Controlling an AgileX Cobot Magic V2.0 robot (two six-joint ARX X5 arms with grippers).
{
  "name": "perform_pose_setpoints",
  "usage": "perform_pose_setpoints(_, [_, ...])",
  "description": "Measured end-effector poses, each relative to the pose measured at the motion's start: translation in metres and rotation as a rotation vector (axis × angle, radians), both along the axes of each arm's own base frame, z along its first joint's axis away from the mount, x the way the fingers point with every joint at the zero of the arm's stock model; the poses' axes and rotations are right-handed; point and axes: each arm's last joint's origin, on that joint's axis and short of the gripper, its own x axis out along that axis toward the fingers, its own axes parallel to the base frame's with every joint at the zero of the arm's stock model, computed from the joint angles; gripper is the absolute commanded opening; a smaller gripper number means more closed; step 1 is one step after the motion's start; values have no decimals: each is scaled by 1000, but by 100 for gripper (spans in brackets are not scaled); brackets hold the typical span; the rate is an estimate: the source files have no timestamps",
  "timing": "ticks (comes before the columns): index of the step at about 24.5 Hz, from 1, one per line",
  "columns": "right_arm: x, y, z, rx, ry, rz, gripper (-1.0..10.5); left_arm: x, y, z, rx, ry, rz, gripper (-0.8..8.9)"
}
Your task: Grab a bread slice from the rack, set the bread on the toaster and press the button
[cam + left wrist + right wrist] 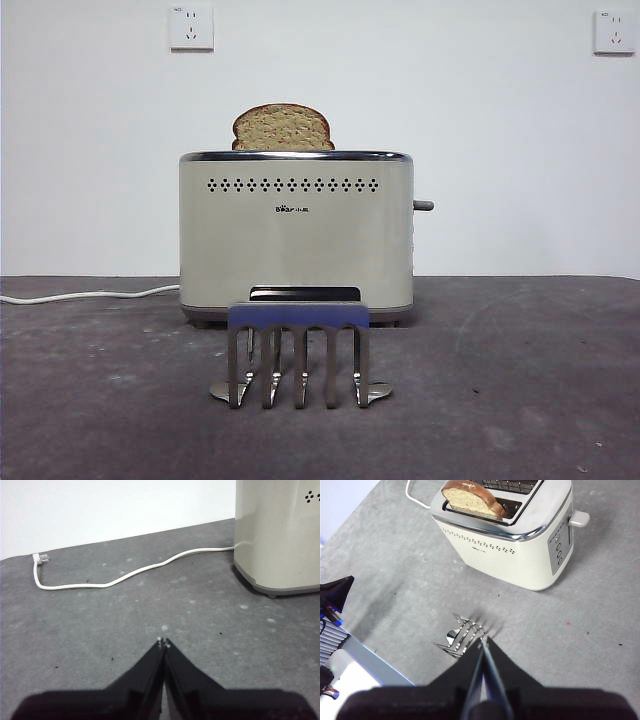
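Note:
The slice of bread stands upright in a slot of the cream toaster, its domed top sticking out above the chrome rim. The right wrist view shows it too, in the toaster's nearer slot. The button protrudes from the toaster's right side and also shows in the right wrist view. The rack stands in front of the toaster with nothing in it. My right gripper is shut and empty, high above the rack. My left gripper is shut and empty, low over the table left of the toaster.
The white cord snakes across the grey table from the toaster to its loose plug; it shows in the front view too. Two white wall sockets are on the back wall. The table's edge and part of the other arm show in the right wrist view.

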Motion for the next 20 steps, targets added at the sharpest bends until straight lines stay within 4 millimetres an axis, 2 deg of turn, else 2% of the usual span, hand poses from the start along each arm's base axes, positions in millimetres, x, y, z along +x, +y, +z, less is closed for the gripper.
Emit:
perform_pose_setpoints(6, [0, 0, 0, -2, -1, -1, 1, 0, 0, 0, 0, 0, 0, -4])
perform_pose_setpoints(8, [-5, -4, 2, -45, -36, -51, 1, 0, 0, 0, 0, 0, 0, -4])
perform_pose_setpoints(11, [-28, -11, 15, -56, -276, -131, 1, 0, 0, 0, 0, 0, 0, -4])
perform_pose_setpoints(13, [-45, -13, 14, -23, -454, -136, 1, 0, 0, 0, 0, 0, 0, -4])
perform_pose_setpoints(16, [-59, -18, -18, -7, -635, -184, 1, 0, 0, 0, 0, 0, 0, -4])
perform_pose_setpoints(20, [-54, -24, -80, -46, -694, -306, 1, 0, 0, 0, 0, 0, 0, -4])
